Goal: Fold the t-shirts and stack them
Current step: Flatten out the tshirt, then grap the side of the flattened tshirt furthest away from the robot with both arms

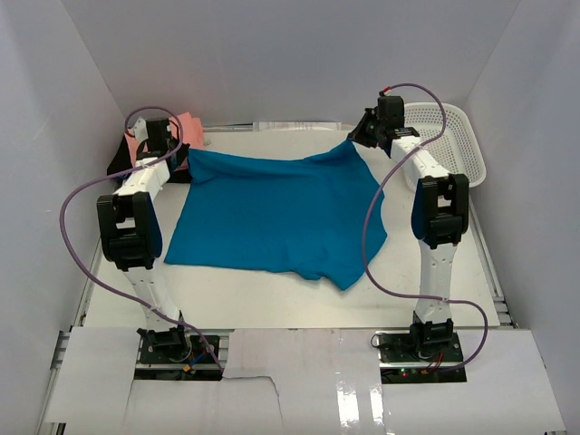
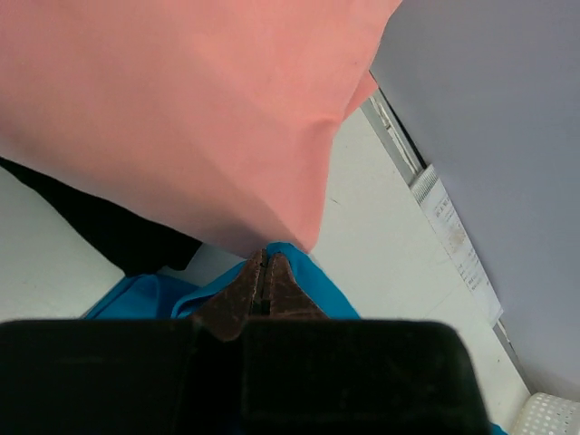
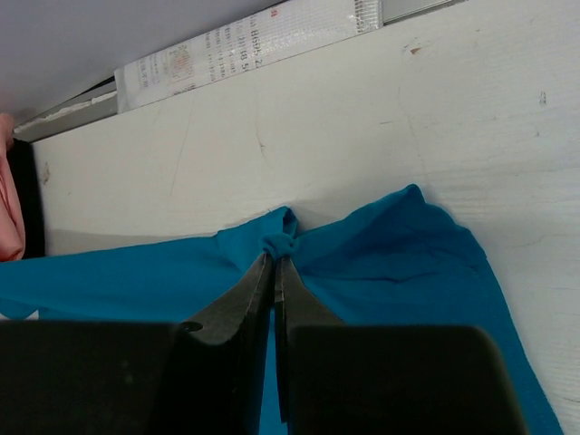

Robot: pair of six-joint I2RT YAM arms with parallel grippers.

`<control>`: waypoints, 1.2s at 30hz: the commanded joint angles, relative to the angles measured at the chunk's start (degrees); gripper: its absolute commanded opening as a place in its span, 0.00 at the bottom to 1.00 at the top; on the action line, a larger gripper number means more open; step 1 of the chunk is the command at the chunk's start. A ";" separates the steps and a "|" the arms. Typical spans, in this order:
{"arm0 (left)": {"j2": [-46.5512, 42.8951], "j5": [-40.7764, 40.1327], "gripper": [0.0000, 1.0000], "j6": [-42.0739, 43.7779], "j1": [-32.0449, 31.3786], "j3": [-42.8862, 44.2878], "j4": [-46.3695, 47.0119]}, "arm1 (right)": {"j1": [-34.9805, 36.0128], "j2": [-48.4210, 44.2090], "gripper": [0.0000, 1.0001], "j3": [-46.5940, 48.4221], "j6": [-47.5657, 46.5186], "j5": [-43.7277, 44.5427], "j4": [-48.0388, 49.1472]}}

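Teal t-shirt [image 1: 281, 213]: spread on the worktop [image 1: 254, 299] left of the basket [image 1: 453, 136], far edge lifted. Left hand [image 2: 264, 263]: clenched on its corner farthest from the basket. Right hand [image 3: 275, 261]: clenched on the corner nearest it (cloth bunched at the tips). Pink t-shirt [image 1: 188, 125]: heaped well left of the basket.

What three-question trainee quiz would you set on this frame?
1. True or false: the left hand and the right hand are each shut on a far corner of the teal t-shirt.
2. Where is the pink t-shirt? A: on top of the teal t-shirt. B: far-left corner, by the left hand. C: near edge, between the arm bases.
3. What white item sits at the far right of the table?

Key: 1 true; 2 B; 3 mesh basket.
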 commanded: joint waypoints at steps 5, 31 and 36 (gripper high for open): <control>1.28 2.25 0.00 3.41 -0.12 5.12 1.38 | -0.83 -7.20 0.08 -4.46 -0.90 2.99 2.13; 10.52 10.87 0.00 10.18 -1.61 14.80 0.77 | -5.32 -14.23 0.08 -13.16 0.07 1.86 4.59; 9.03 9.38 0.00 10.53 -1.53 13.66 0.68 | -5.32 -17.04 0.08 -18.16 0.16 2.29 6.17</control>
